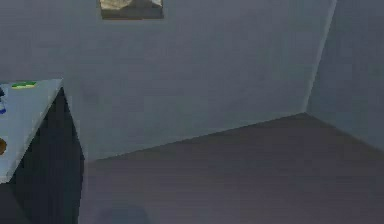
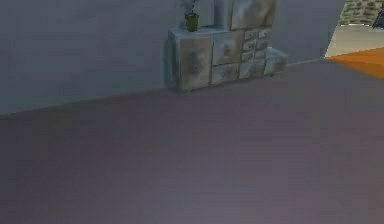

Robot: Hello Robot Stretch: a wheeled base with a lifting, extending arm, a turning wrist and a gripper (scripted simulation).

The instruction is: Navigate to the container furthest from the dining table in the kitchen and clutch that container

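Standing here, I'm seeing a counter (image 1: 30, 115) poking into the fwd view from 9 o'clock, pale top w/ a dark side panel dropping to the floor (image 1: 230, 175). Its far corner is jutting toward the middle, and the sharp front edge is running down to 7 o'clock. On the top, a small green thing (image 1: 22, 84) is sitting at the far edge. A blue bit (image 1: 2, 92) is peeking in just beside it, and a brownish bit (image 1: 2, 146) is lying nearer, at the frame edge. All are too small to name, so I can't tell whether any of them is the container, or where it's sitting.

A framed picture (image 1: 130, 8) is hanging on the grey wall (image 1: 200, 70) at 11 o'clock. The wall's foot is slanting from the counter's side up toward 3 o'clock, meeting a second wall at a corner there. From 4 to 6 o'clock the floor is lying bare, w/ plenty of room.

In the arm side view, a stepped stack of pale stone-look cabinets (image 2: 205, 58) is standing against the wall at 12 o'clock, w/ a potted plant (image 2: 190, 14) sitting on the lower lft step. Its base is touching the floor line, which is rising from 9 toward 2 o'clock. An orange floor patch (image 2: 362, 62) is glowing at 2 o'clock, past the cabinets. The whole lower part, 3 thru 9 o'clock, is lying open as bare floor. End effector: can't tell its state.
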